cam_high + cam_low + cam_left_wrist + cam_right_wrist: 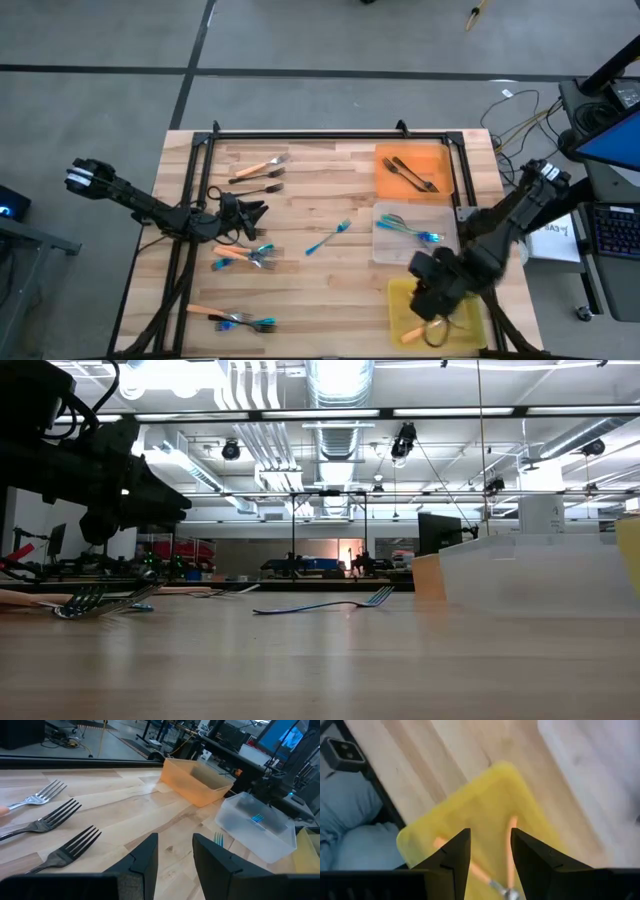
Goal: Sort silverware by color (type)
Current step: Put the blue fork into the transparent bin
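Forks with orange handles (510, 850) lie in the yellow tray (470, 815) under the right hand (490, 857), fingers apart and empty. Left hand (175, 855) hovers narrowly open above the table (330, 270) near loose forks (245, 256).

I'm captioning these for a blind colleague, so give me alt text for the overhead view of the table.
Seen from above, the right gripper hangs open over the yellow tray, which holds orange-handled forks. Dark forks lie in the orange tray, blue ones in the clear tray, and mixed forks are scattered near the open left gripper.
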Motion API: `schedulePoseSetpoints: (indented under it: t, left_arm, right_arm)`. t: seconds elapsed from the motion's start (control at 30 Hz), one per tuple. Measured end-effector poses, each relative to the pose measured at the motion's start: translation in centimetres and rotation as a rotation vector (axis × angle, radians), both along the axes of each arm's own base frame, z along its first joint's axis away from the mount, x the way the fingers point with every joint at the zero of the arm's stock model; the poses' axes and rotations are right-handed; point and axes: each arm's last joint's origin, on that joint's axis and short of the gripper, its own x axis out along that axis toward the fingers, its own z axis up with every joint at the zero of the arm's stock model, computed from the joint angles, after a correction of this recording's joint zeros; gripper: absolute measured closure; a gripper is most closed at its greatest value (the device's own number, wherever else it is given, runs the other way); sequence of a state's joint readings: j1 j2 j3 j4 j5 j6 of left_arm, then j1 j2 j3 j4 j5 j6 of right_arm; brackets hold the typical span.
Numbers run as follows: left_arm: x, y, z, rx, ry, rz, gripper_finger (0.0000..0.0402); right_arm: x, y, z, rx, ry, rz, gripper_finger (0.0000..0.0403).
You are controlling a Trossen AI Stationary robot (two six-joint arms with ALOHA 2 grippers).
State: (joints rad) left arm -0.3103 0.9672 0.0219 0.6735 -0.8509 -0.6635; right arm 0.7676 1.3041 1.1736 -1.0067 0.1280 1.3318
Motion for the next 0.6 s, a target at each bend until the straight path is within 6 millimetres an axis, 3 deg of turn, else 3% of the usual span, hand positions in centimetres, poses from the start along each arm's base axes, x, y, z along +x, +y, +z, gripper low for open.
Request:
schedulePoseSetpoints:
  t: [0.4, 0.6]
  left_arm:
    - [0.0, 0.0, 0.1, -0.004, -0.014, 0.000, 0.0299]
    - [0.0, 0.0, 0.1, 0.005, -0.006, -0.002, 0.0299]
  right_arm:
    - [6.4, -7.0, 0.0, -0.186, -0.162, 0.292, 0.0278]
    - [10.0, -9.8, -1.9, -0.192, -0.200, 0.466, 0.0280]
